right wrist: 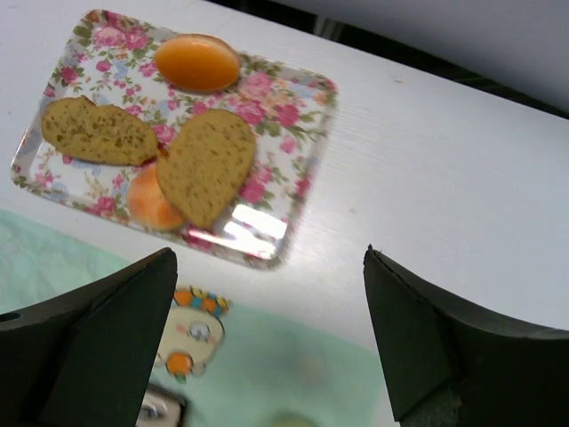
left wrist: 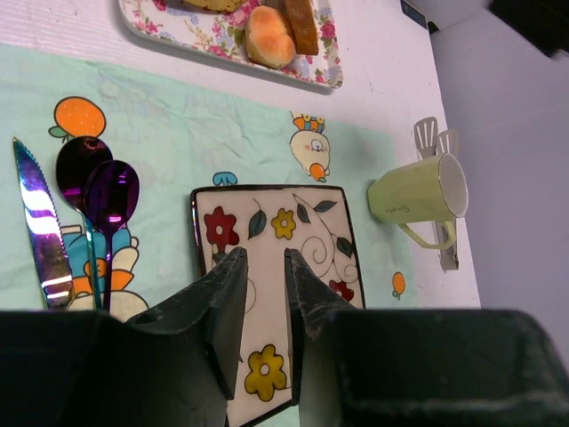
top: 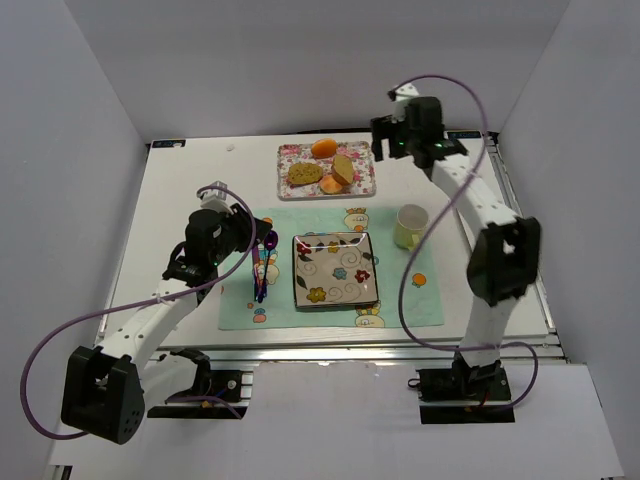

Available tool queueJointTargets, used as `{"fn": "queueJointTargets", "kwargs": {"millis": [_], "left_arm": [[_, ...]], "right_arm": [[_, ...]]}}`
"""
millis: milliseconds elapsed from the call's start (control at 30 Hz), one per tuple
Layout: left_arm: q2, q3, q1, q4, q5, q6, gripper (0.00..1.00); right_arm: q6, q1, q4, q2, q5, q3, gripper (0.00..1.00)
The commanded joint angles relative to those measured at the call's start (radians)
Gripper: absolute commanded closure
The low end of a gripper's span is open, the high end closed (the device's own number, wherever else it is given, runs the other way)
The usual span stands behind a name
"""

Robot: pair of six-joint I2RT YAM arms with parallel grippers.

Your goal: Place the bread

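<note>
The bread (right wrist: 206,165) is a golden-brown oblong slice lying on the floral tray (right wrist: 302,133), leaning over a small peach-orange round piece (right wrist: 147,205). It also shows in the top view (top: 343,167) and, as a brown crust edge, in the left wrist view (left wrist: 302,22). My right gripper (right wrist: 268,253) is wide open and empty, hovering above the table just right of the tray (top: 383,135). My left gripper (left wrist: 263,256) is empty, its jaws nearly together, above the mat by the spoons; it sits left of the flowered square plate in the top view (top: 245,232).
An orange-brown oval roll and a darker olive-brown flat piece (right wrist: 98,132) share the tray. A pale green mug (top: 409,226) stands right of the plate (top: 335,268) on the green mat (top: 400,300). A knife (left wrist: 40,227) and purple spoons (left wrist: 98,191) lie left of the plate.
</note>
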Motion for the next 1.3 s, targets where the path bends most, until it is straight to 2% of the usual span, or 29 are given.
{"fn": "queueJointTargets", "kwargs": {"millis": [0,33,67,100,133,167,200,233,267,300,333,367,400,467,500,533,600,800,1033,1267], "left_arm": [[-0.009,0.027,-0.005,0.042,0.001,0.017,0.66],[-0.009,0.028,-0.005,0.043,0.010,0.022,0.66],[-0.009,0.030,-0.005,0.043,0.011,0.025,0.66],[-0.007,0.030,-0.005,0.040,0.013,0.028,0.66],[-0.007,0.033,-0.005,0.036,0.013,0.037,0.66],[-0.007,0.034,-0.005,0.037,0.013,0.045,0.67],[-0.007,0.034,-0.005,0.037,0.013,0.046,0.67],[-0.007,0.030,-0.005,0.037,0.011,0.046,0.67],[-0.007,0.028,-0.005,0.042,0.011,0.046,0.68],[-0.009,0.025,-0.004,0.048,0.013,0.042,0.70],[-0.009,0.016,-0.004,0.055,0.011,0.040,0.71],[-0.009,0.011,-0.004,0.071,0.014,0.036,0.72],[-0.009,0.007,-0.004,0.078,0.016,0.031,0.72],[-0.013,-0.009,-0.004,0.098,0.021,0.025,0.72],[-0.013,-0.012,-0.004,0.103,0.024,0.022,0.71],[-0.012,-0.016,-0.004,0.106,0.025,0.020,0.71],[-0.009,-0.019,-0.004,0.111,0.034,0.022,0.70],[0.013,0.005,-0.004,0.091,0.054,0.043,0.69],[-0.023,-0.015,-0.004,0.086,0.031,0.033,0.69],[-0.044,-0.018,-0.004,0.057,0.021,0.023,0.69]], "right_arm": [[-0.018,-0.105,0.012,-0.242,-0.018,-0.183,0.11],[-0.100,-0.166,0.010,-0.285,-0.076,-0.293,0.11],[-0.101,-0.166,0.009,-0.327,-0.119,-0.349,0.10],[-0.178,-0.252,0.004,-0.418,-0.177,-0.407,0.11],[-0.299,-0.366,-0.022,-0.466,-0.365,-0.517,0.11],[-0.341,-0.460,-0.026,-0.549,-0.514,-0.620,0.15],[-0.355,-0.461,-0.027,-0.585,-0.537,-0.621,0.21],[-0.357,-0.496,-0.028,-0.614,-0.535,-0.665,0.33],[-0.365,-0.549,-0.040,-0.634,-0.531,-0.726,0.51],[-0.380,-0.571,-0.089,-0.663,-0.514,-0.751,0.82],[-0.379,-0.594,-0.103,-0.675,-0.506,-0.778,0.88],[-0.377,-0.616,-0.117,-0.686,-0.488,-0.835,0.89],[-0.368,-0.617,-0.123,-0.709,-0.427,-0.864,0.79],[-0.333,-0.616,-0.103,-0.726,-0.362,-0.920,0.51],[-0.317,-0.616,-0.091,-0.735,-0.315,-0.965,0.27],[-0.305,-0.614,-0.065,-0.737,-0.292,-0.983,0.19],[-0.276,-0.599,-0.004,-0.728,-0.159,-1.031,0.13],[-0.193,-0.573,0.090,-0.536,0.074,-1.006,0.11],[-0.190,-0.565,0.171,-0.390,0.045,-0.937,0.16],[-0.161,-0.561,0.170,-0.222,-0.078,-0.786,0.26]]}}
